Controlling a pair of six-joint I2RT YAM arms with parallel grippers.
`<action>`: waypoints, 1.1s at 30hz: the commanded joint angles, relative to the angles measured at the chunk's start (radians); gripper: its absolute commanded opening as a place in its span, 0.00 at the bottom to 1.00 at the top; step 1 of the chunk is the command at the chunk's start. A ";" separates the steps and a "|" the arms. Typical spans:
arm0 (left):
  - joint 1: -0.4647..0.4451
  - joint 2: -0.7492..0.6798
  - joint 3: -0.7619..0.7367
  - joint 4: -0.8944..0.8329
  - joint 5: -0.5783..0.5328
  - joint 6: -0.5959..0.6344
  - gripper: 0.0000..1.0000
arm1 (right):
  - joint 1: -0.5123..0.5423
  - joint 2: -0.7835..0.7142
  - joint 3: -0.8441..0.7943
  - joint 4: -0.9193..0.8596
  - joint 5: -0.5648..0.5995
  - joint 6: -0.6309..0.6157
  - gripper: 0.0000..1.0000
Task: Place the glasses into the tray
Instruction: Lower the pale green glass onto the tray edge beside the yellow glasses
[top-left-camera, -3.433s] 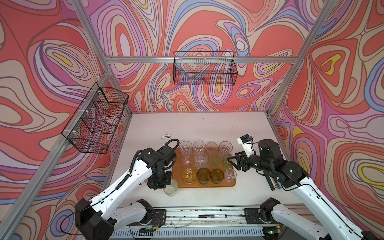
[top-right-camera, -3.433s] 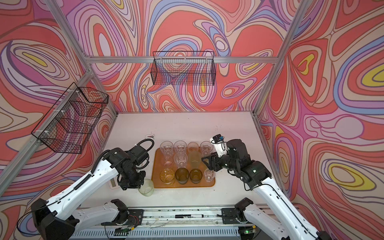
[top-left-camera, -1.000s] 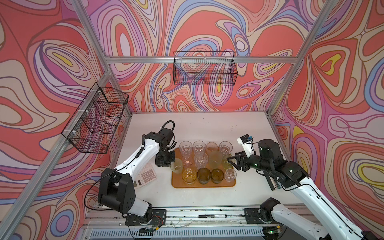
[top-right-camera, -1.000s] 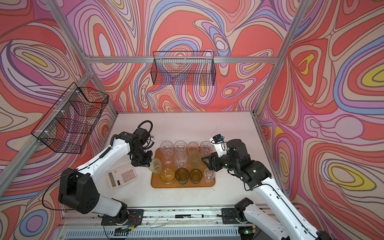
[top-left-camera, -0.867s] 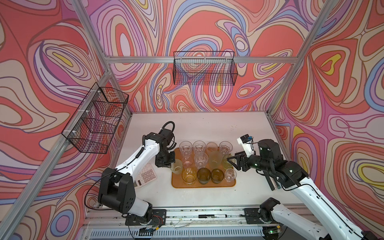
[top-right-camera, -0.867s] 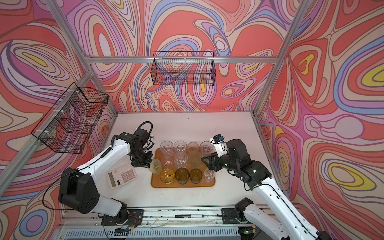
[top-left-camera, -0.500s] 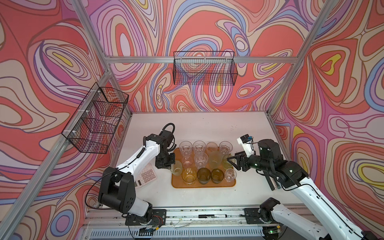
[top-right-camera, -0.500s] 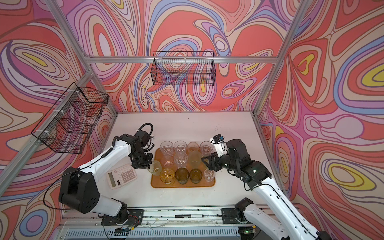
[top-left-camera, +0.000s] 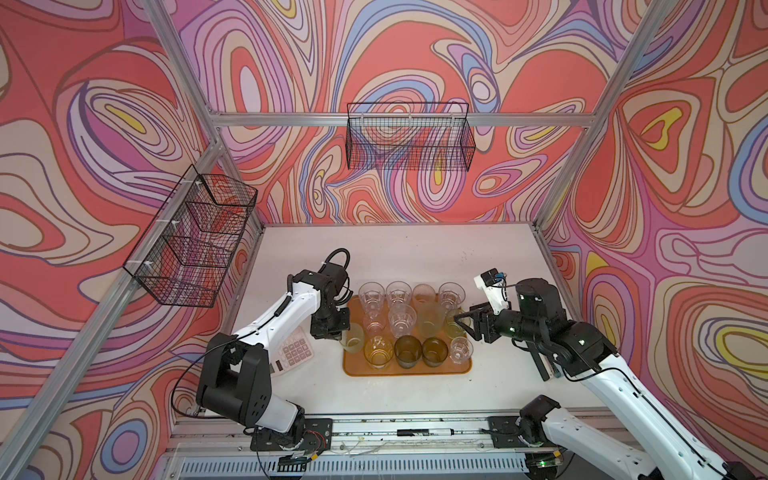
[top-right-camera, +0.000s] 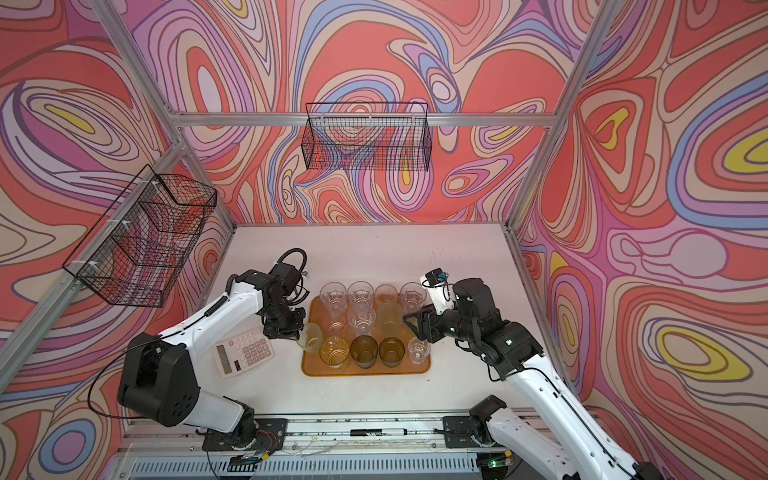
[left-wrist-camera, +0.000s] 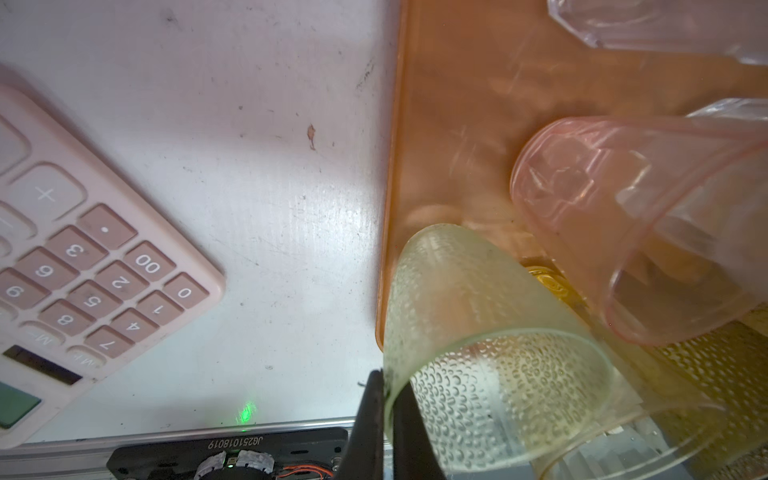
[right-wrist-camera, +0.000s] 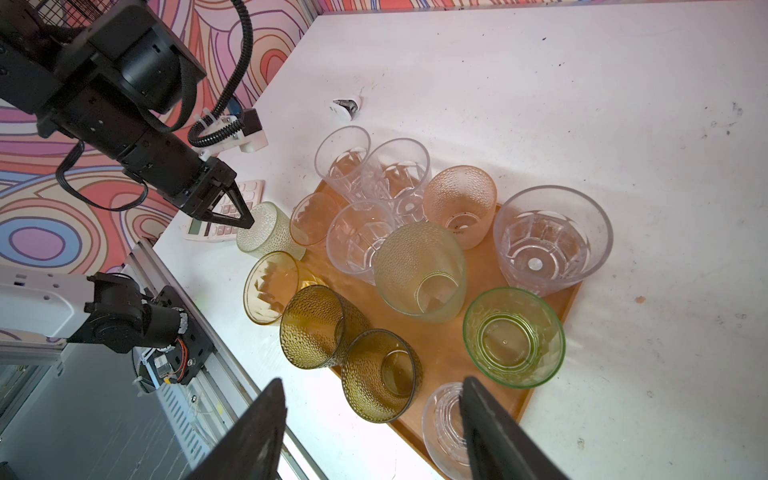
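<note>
Mid-placement, the left gripper (right-wrist-camera: 246, 222) pinches the rim of the pale green glass (right-wrist-camera: 270, 235), which tilts just below it over the edge of the tray (left-wrist-camera: 457, 104); next it should probably lower, level and release, while the right gripper (right-wrist-camera: 374, 386) hovers open.

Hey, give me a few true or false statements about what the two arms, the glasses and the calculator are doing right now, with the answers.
1. The left gripper pinches the rim of a pale green glass. True.
2. The right gripper holds a glass. False: its fingers stand open, holding nothing.
3. The calculator lies in the tray. False: it lies on the table beside the tray.
4. Two dark olive glasses stand side by side in the tray. True.
</note>
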 joint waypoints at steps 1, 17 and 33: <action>0.001 0.009 -0.009 0.002 -0.013 0.015 0.00 | -0.001 0.000 -0.015 0.012 -0.006 -0.010 0.69; -0.019 0.035 -0.005 0.001 -0.035 0.014 0.00 | -0.002 0.002 -0.015 0.013 -0.009 -0.009 0.69; -0.047 0.059 0.015 -0.006 -0.057 0.011 0.03 | -0.002 0.004 -0.016 0.014 -0.011 -0.009 0.69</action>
